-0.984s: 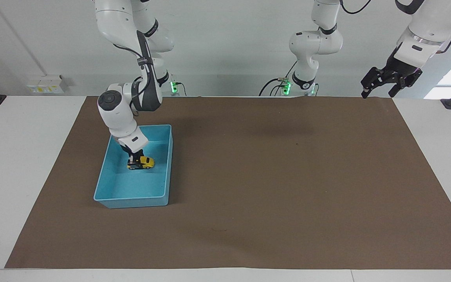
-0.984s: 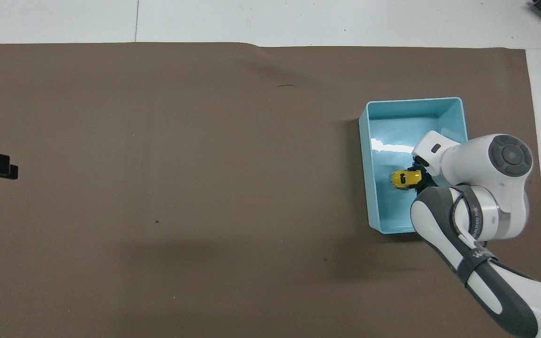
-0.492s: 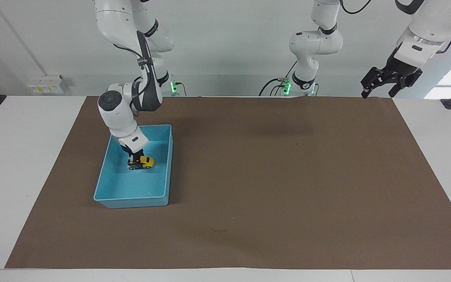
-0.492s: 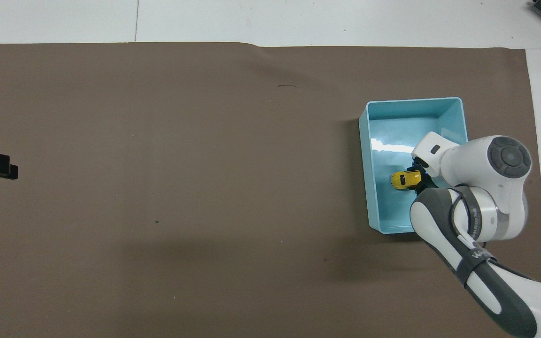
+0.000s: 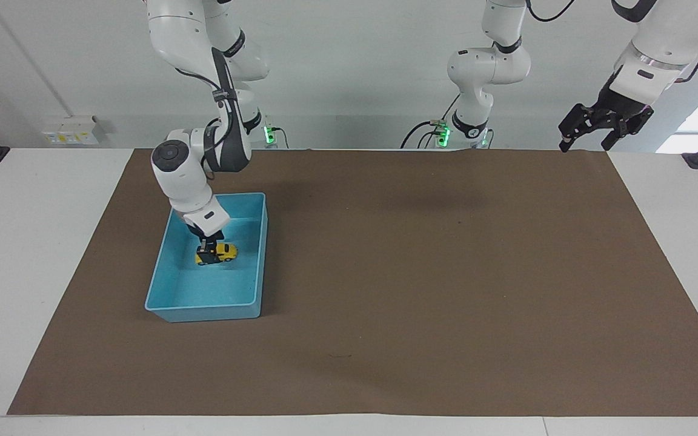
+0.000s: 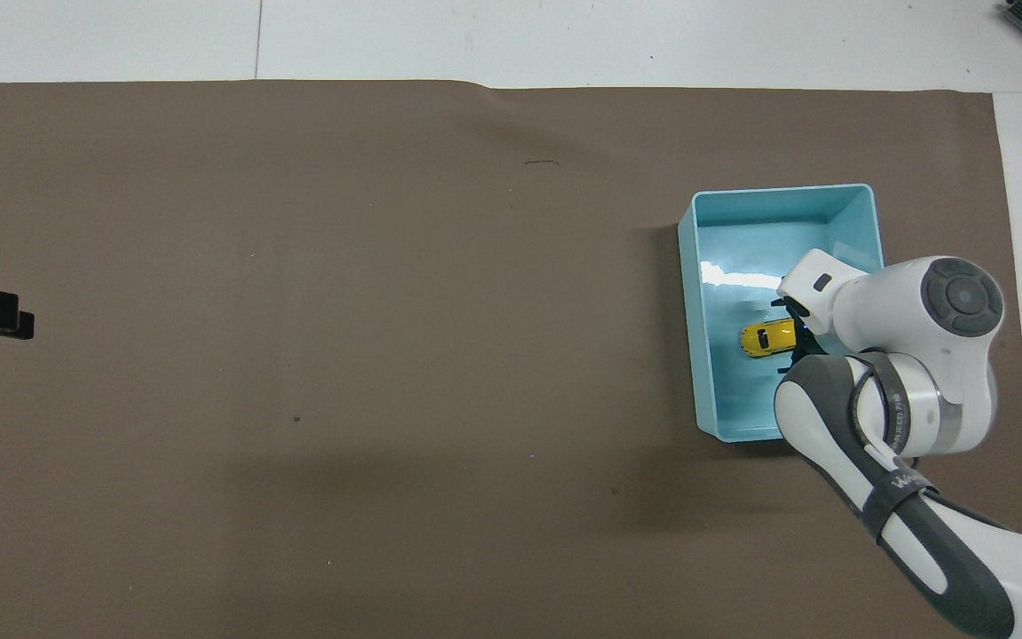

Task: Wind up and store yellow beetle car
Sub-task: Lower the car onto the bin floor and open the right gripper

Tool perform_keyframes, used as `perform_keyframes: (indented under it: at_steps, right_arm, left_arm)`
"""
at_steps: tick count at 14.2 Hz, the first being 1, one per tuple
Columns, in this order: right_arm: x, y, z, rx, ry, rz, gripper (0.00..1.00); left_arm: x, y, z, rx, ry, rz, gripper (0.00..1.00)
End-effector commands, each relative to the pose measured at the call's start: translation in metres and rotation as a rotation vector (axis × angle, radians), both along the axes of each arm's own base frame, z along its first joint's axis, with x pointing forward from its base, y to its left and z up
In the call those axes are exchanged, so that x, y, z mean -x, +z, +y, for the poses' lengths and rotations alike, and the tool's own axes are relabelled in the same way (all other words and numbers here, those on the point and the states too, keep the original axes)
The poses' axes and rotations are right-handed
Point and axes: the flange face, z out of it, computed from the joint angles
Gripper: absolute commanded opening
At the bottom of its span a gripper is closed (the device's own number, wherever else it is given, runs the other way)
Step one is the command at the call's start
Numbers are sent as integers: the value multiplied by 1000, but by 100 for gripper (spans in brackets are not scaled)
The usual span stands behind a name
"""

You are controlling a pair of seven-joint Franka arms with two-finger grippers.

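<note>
The rounded, glossy yellow beetle car (image 5: 218, 254) sits on the smooth floor of the rectangular blue plastic bin (image 5: 162, 284), right gripper (image 5: 206, 248) jaws spread around its end, while the waiting left gripper (image 5: 591, 127) hangs with jaws apart, empty.

Tiny yellow beetle car (image 5: 217, 254), upright on wheels, in blue bin (image 5: 170, 297), approx. mid-floor.
</note>
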Motion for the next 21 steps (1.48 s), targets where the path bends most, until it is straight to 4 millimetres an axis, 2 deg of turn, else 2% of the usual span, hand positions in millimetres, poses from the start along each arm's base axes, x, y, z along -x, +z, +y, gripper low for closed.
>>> perform_keyframes:
  at_steps: [1,4,8,16,21]
  right_arm:
    - [-5,16,-1,8,11,-8,100]
    - [-12,34,-1,-2,-1,0,100]
    - [-30,81,0,-2,-6,-8,100]
    - [-36,127,-5,-1,-14,-26,100]
    - [-46,170,-5,-22,-29,-44,100]
  left_arm:
    - [2,2,4,-19,2,9,100]
    - [2,2,4,-19,2,9,100]
    - [3,3,4,-19,2,7,100]
    - [2,3,4,-19,2,6,100]
    - [2,2,4,-19,2,7,100]
